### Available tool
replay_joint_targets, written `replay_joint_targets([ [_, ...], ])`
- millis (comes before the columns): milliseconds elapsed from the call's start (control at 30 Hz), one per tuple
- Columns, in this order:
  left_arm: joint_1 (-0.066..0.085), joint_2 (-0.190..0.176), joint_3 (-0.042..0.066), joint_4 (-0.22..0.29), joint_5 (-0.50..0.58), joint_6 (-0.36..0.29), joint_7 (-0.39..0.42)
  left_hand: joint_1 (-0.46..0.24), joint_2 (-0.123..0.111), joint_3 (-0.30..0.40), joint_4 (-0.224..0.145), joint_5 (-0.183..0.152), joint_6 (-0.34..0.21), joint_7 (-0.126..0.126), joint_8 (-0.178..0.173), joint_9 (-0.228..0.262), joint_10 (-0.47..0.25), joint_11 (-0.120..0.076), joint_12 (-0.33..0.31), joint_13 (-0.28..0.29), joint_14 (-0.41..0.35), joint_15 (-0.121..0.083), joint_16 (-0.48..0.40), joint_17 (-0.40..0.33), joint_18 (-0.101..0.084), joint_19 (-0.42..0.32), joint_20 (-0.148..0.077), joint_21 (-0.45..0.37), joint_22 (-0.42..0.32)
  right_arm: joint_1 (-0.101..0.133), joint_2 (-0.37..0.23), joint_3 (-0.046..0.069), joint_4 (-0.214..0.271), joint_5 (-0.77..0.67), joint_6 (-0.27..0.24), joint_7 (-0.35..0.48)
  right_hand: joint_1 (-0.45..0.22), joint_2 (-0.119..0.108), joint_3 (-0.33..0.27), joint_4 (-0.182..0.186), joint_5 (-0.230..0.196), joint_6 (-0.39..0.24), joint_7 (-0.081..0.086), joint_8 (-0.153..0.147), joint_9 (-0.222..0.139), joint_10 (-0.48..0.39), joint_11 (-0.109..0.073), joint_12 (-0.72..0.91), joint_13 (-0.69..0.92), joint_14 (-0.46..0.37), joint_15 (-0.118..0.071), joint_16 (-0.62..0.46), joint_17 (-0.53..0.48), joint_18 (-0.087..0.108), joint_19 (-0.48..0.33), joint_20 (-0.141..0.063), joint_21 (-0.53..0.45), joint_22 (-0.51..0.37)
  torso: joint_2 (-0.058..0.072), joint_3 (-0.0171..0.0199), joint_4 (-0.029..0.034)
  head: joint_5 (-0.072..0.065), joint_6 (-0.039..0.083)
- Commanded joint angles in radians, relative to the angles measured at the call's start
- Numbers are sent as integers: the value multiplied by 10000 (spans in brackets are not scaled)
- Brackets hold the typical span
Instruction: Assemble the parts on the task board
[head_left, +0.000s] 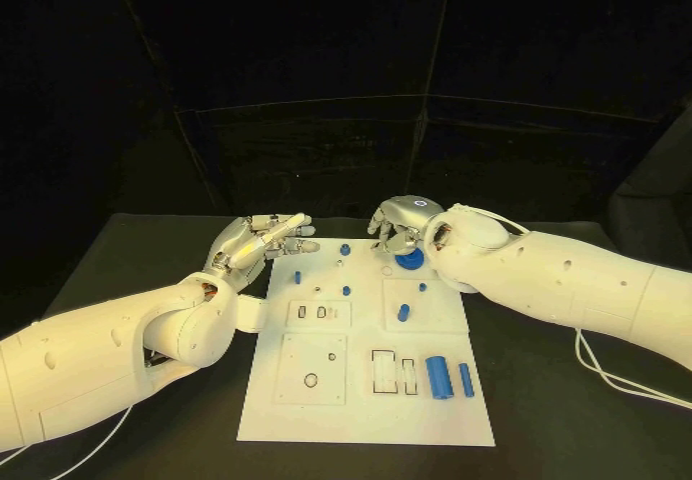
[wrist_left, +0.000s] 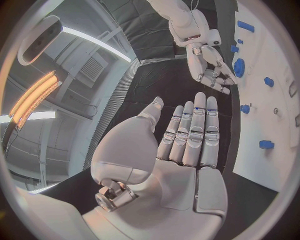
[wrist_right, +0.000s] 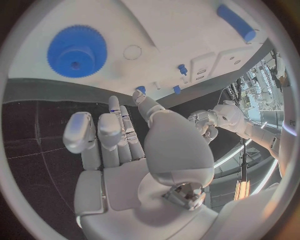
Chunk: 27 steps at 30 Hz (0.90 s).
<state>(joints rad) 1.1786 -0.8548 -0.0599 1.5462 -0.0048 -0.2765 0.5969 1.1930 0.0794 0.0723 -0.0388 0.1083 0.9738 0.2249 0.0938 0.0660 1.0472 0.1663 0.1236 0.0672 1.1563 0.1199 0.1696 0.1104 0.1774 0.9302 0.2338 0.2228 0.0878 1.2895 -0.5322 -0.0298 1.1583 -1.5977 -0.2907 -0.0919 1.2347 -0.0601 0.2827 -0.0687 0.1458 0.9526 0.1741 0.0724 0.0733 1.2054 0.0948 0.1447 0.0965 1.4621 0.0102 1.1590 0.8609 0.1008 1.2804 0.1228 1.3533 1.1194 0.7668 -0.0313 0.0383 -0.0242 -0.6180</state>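
The white task board (head_left: 368, 415) lies in the middle of the table. A blue gear (head_left: 410, 262) sits at its far edge. My right hand (head_left: 404, 222) hovers just behind the gear, fingers loosely bent and apart, holding nothing. In the right wrist view the gear (wrist_right: 76, 51) lies beyond my right hand (wrist_right: 137, 150), apart from the fingertips. My left hand (head_left: 267, 240) is at the board's far left corner, palm flat, fingers straight and empty (wrist_left: 187, 145). Two blue cylinders (head_left: 437, 377) lie side by side at the board's near right.
Small blue pegs (head_left: 346, 290) stand in the board's far half, and a short blue piece (head_left: 404, 312) lies near its middle. Rectangular slots (head_left: 385, 371) and an oval hole (head_left: 313, 380) are cut in the near half. Black table (head_left: 562, 420) surrounds the board.
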Motion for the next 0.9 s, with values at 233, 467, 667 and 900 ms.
replay_joint_targets([
  [233,18,-79,5,26,-62,59,96,89,32,-1,-84,38,91,8,-54,-10,57,15,-39,-14,72,-23,-62,12,77,59,-1,-30,-20,128,-1461,2,1133,1500,529,-617,-305,-578,-1137,879,605,-517,-221,-41,-48,1298,-343,2112,1644,203,-282,697,909,-185,419,-304,331,582,-68,70,-174,-18,69],
  [467,17,-50,4,-9,-62,74,105,102,40,23,-105,40,100,4,-56,-9,67,11,-43,-13,80,-26,-71,17,78,67,-2,-37,-28,140,-1790,-2,1125,1636,1366,-880,555,-451,-2367,1933,782,-672,-210,198,22,2,-298,4688,4293,311,-303,1459,2003,-276,651,-253,556,1016,-45,61,-138,-92,88],
  [667,15,-7,4,-47,-62,99,101,105,42,29,-110,41,102,3,-56,-9,69,11,-44,-13,81,-26,-74,18,78,69,-3,-39,-30,139,-1703,-6,943,1522,1748,-886,909,-414,-2641,2236,847,-808,-181,235,7,-457,-295,5312,5011,319,-228,1634,2267,-277,680,-248,602,1102,-38,51,-133,-112,111],
  [900,14,7,4,-61,-62,107,118,119,53,59,-132,42,105,1,-62,-9,77,8,-49,-12,87,-29,-85,23,78,78,-4,-48,-39,136,-1549,-8,783,1307,1807,-880,1143,-365,-2717,2376,896,-879,-157,263,8,-601,-274,5498,5245,335,-204,1727,2420,-291,718,-223,641,1181,-44,33,-133,-136,115],
])
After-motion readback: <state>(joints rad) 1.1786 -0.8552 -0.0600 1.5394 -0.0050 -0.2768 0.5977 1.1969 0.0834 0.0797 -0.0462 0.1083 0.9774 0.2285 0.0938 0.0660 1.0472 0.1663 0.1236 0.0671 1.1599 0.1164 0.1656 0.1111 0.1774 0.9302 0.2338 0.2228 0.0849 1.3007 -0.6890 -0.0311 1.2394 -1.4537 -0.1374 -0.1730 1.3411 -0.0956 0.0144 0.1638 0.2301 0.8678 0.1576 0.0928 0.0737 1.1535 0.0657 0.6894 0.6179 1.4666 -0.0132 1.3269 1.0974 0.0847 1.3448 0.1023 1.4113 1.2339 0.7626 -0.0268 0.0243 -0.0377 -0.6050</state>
